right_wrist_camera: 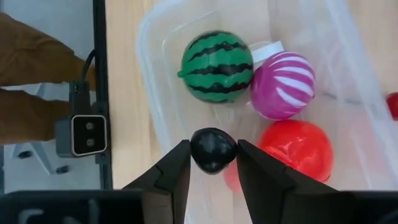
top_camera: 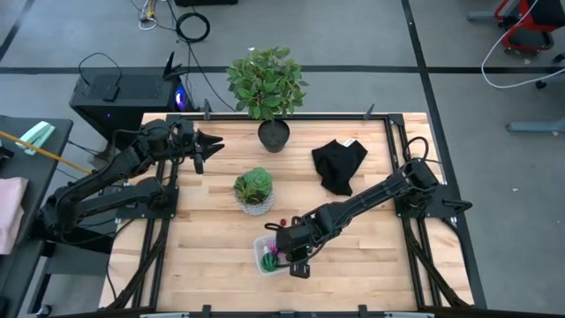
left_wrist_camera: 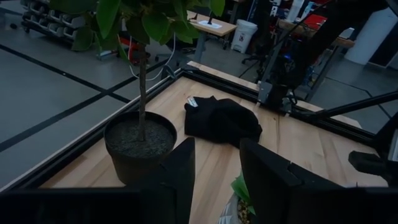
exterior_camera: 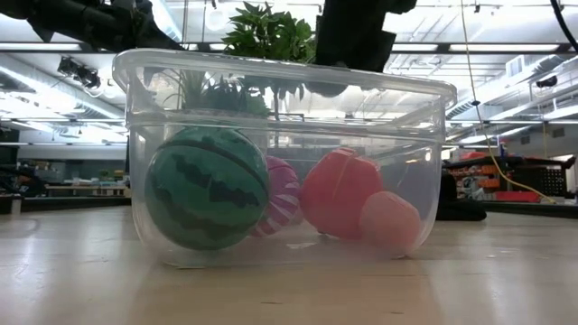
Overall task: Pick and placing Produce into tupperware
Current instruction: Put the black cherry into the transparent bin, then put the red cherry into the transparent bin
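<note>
The clear tupperware (right_wrist_camera: 348, 68) stands near the table's front edge and also shows in the low view (exterior_camera: 289, 86). In it lie a green striped ball (right_wrist_camera: 216, 65), a purple striped piece (right_wrist_camera: 283, 85), a red piece (right_wrist_camera: 298, 149) and a pink one (exterior_camera: 390, 223). My right gripper (right_wrist_camera: 213, 163) is above the tub, shut on a small dark piece (right_wrist_camera: 213, 149). My left gripper (left_wrist_camera: 217, 168) is open and empty at the table's far left, near the black-potted plant (left_wrist_camera: 140, 140). My right gripper pinches the small dark piece's two sides (right_wrist_camera: 213, 149) between its two fingertips. The fingers point down from above. The piece is lifted clear, over the tub's inside, next to the red piece.
A small leafy plant in a white pot (top_camera: 254, 190) stands mid-table behind the tub. A black cloth (top_camera: 339, 164) lies at the far right. A small red piece (right_wrist_camera: 393, 104) lies on the table beside the tub. A person's brown-clad legs (right_wrist_camera: 37, 74) show beyond the table's edge.
</note>
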Available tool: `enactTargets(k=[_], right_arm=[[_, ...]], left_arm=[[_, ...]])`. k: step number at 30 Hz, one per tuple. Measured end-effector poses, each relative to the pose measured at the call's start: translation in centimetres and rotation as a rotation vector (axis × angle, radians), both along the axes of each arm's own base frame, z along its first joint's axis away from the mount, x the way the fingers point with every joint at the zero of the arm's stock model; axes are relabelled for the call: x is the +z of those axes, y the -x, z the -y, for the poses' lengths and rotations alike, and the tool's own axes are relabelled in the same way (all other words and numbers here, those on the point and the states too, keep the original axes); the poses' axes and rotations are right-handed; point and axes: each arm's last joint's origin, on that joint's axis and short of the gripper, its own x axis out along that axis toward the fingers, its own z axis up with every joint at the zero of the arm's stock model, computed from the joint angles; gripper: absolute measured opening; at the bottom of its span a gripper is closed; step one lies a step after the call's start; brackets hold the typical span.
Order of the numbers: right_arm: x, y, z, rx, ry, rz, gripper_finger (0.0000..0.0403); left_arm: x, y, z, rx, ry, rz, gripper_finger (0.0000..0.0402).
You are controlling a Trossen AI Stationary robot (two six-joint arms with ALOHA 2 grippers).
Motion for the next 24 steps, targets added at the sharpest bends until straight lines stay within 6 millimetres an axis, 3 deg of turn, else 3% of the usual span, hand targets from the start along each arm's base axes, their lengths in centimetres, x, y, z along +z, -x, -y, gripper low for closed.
enactTargets(k=[14, 24], right_arm=[[0.0, -0.2, 0.3, -0.031, 0.03, 0.016, 0.0202], [1.8, -1.0, 5.0, -0.431, 0.158, 0.006, 0.0174]], left_arm=[[0.0, 0.0, 0.0, 0.0, -0.002, 0.0, 0.0131], [0.0, 0.0, 0.0, 0.0, -0.002, 0.0, 0.0133]])
